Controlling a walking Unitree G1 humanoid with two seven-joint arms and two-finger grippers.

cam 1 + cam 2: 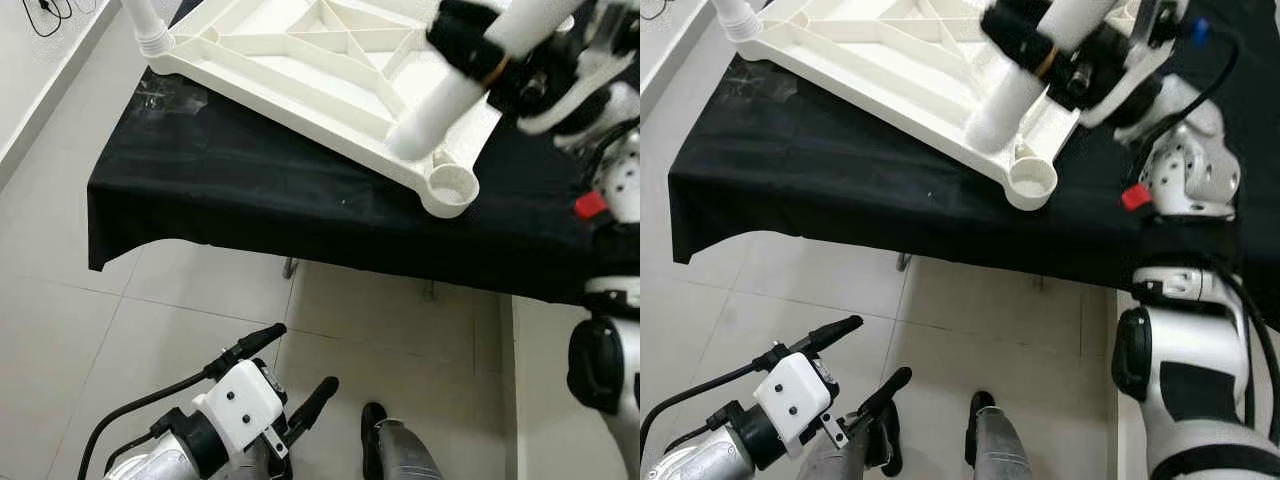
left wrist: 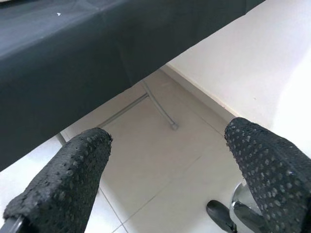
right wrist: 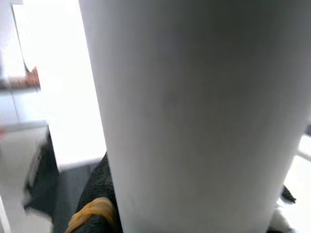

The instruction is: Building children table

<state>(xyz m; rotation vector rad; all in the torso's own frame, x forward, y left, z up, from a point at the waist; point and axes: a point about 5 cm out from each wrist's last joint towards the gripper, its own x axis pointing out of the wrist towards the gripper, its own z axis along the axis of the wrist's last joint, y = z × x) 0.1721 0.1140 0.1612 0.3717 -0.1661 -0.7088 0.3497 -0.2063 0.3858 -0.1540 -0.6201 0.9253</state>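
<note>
step: seat leg | right gripper (image 1: 470, 50) clenched on leg (image 1: 445, 105) at 1 o'clock | tabletop (image 1: 300, 70) upturned on black cloth (image 1: 250, 180) | tip: centre the tip over the socket (image 1: 450, 185), push straight | left gripper (image 1: 285, 375) released, 7 o'clock

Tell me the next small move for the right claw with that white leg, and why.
Probably shift the leg sideways and down until its lower end sits over the open round socket at the corner of the upturned tabletop. The right claw grips the leg, whose end hangs just beside that empty socket. The left claw hangs open in front of the table.
</note>
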